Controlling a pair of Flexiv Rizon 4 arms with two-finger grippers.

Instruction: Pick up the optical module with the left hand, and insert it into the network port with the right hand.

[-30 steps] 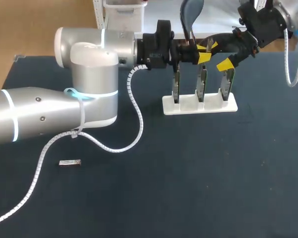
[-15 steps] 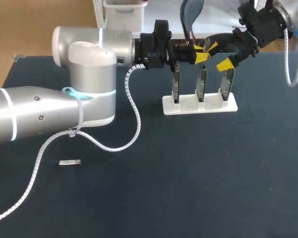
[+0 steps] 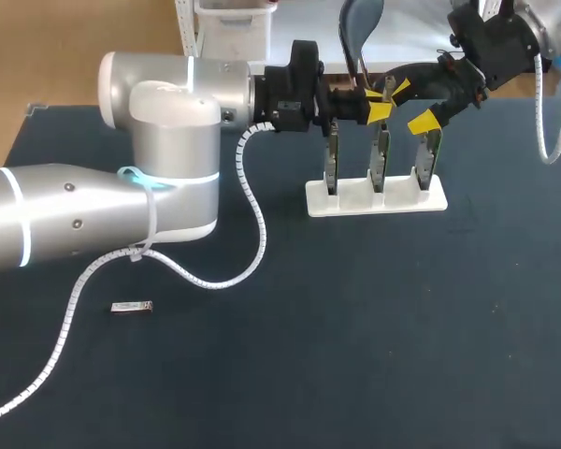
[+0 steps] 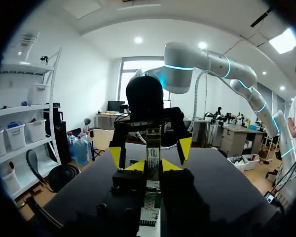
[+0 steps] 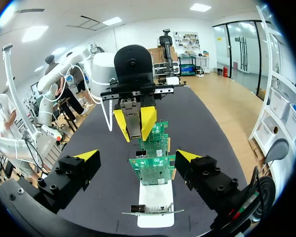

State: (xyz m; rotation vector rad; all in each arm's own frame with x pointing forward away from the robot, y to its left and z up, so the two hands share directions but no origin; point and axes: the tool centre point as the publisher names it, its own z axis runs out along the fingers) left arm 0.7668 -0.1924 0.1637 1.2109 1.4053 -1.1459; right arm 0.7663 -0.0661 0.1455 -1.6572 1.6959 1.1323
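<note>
My left gripper hangs above the white rack's middle card, shut on a small silver optical module. In the left wrist view the module sits between the yellow tips of that gripper. Three upright green network cards stand in the rack. My right gripper is just right of the left one, above the rack's right end, fingers wide open and holding nothing. In the right wrist view its tips straddle the nearest card, with the left gripper facing it beyond.
A second small silver module lies flat on the dark table at the front left. My left arm's big elbow and its white cable cover the table's back left. The cards' ports face the front.
My left arm has shifted slightly to the left with the module still in its grip. The right arm has stayed in place and open.
</note>
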